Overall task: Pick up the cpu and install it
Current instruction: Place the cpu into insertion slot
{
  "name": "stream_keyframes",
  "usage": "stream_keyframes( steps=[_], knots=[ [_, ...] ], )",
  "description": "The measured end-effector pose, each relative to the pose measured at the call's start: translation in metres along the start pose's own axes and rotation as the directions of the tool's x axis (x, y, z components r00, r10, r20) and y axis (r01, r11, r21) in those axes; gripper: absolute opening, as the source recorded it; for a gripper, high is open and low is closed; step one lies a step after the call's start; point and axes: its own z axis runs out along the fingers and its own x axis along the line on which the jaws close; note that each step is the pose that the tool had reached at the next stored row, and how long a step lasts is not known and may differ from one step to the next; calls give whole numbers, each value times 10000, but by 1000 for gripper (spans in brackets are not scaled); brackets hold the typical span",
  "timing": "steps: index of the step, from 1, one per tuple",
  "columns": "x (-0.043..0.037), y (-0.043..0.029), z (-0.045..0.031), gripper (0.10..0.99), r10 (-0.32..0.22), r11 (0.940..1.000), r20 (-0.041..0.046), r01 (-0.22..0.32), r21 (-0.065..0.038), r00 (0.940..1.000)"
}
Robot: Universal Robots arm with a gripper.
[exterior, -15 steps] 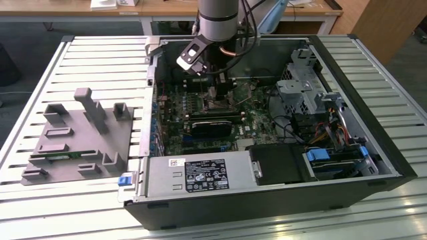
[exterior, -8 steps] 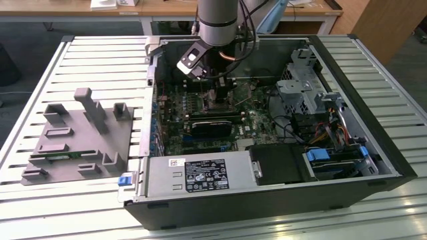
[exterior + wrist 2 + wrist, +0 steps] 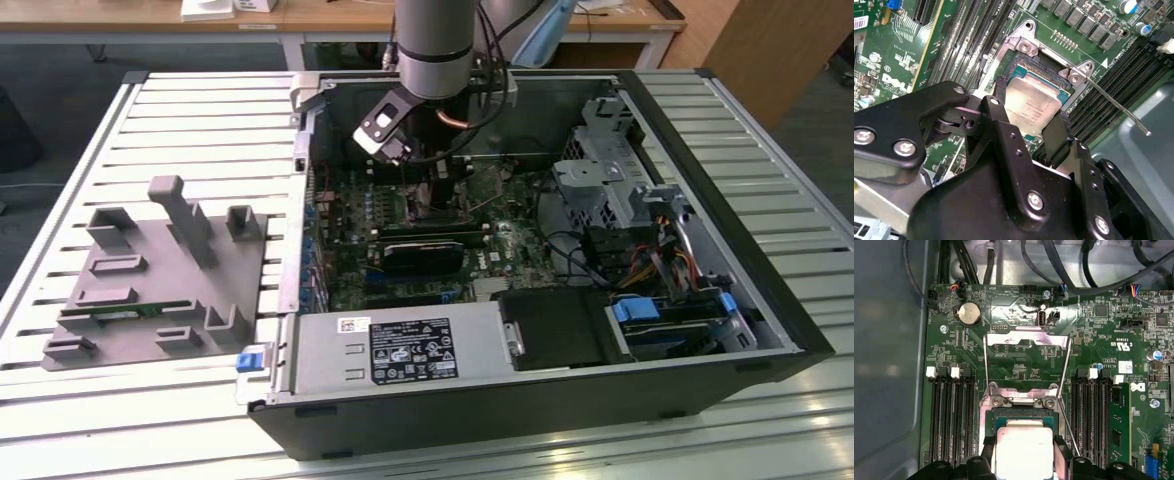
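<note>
gripper [image 3: 1027, 107] clamped on opposite edges of the cpu [image 3: 1041, 97], poised at the open socket [image 3: 1024, 414]; light, rigid chip likely fragile underneath, safest held by its edges.

The arm [image 3: 434, 45] is a grey cylinder with black cables [image 3: 491, 30] alongside. The gripper [image 3: 1029, 114] is matte black, its plates fastened with silver screws [image 3: 1035, 200].
</note>
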Motion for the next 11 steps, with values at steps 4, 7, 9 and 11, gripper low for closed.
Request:
stream_keyframes(
  steps=[4, 7, 9, 11],
  knots=[
    [0, -2, 29, 541, 0, 10000, 0, 0, -1, 10000],
    [1, -3, 50, 541, 0, 10000, 0, 0, -1, 10000],
    [2, -4, 62, 541, 0, 10000, 0, 0, 0, 10000],
    [2, -5, 74, 541, 2, 10000, 0, -2, 0, 10000]
  ],
)
